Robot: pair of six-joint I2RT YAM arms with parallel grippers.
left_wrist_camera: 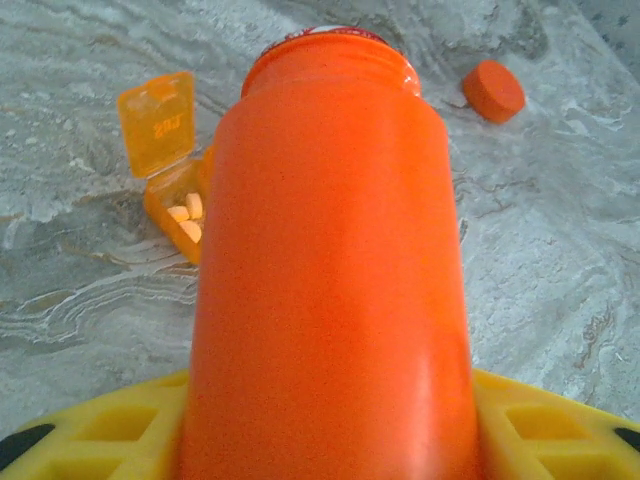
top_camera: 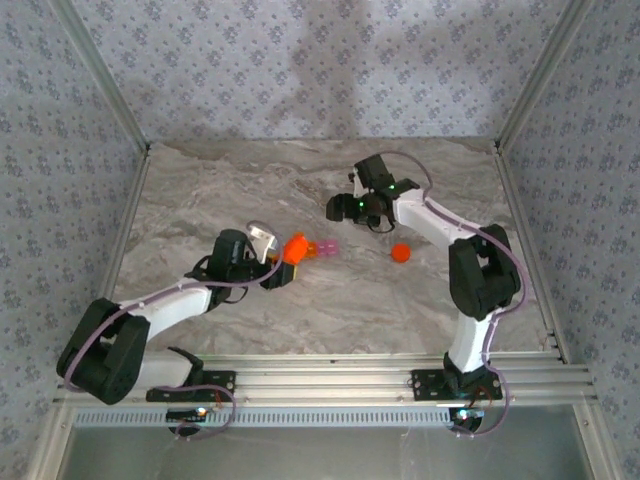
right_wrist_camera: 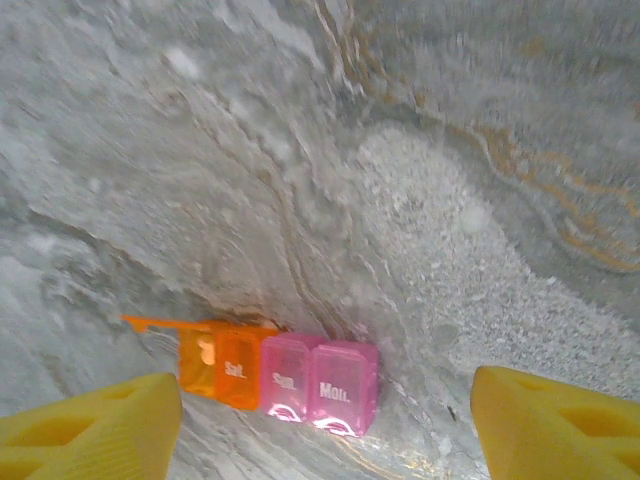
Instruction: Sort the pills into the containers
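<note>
My left gripper (top_camera: 279,268) is shut on an uncapped orange bottle (left_wrist_camera: 330,260), its yellow fingers (left_wrist_camera: 95,430) on either side. The bottle's mouth points at the containers (top_camera: 322,248), a short strip of joined orange and pink compartments. The end orange compartment (left_wrist_camera: 180,205) has its lid (left_wrist_camera: 158,122) flipped up, and a few pale pills (left_wrist_camera: 186,218) lie inside. My right gripper (top_camera: 345,208) hovers open behind the strip. In the right wrist view the containers (right_wrist_camera: 285,375) lie on the table between its spread yellow fingers (right_wrist_camera: 90,425), untouched; the pink lids are shut.
The bottle's round orange cap (top_camera: 401,253) lies loose on the marble table (top_camera: 300,180), right of the containers, also seen as the cap (left_wrist_camera: 494,90) in the left wrist view. Patterned walls and metal frame posts border the table on three sides.
</note>
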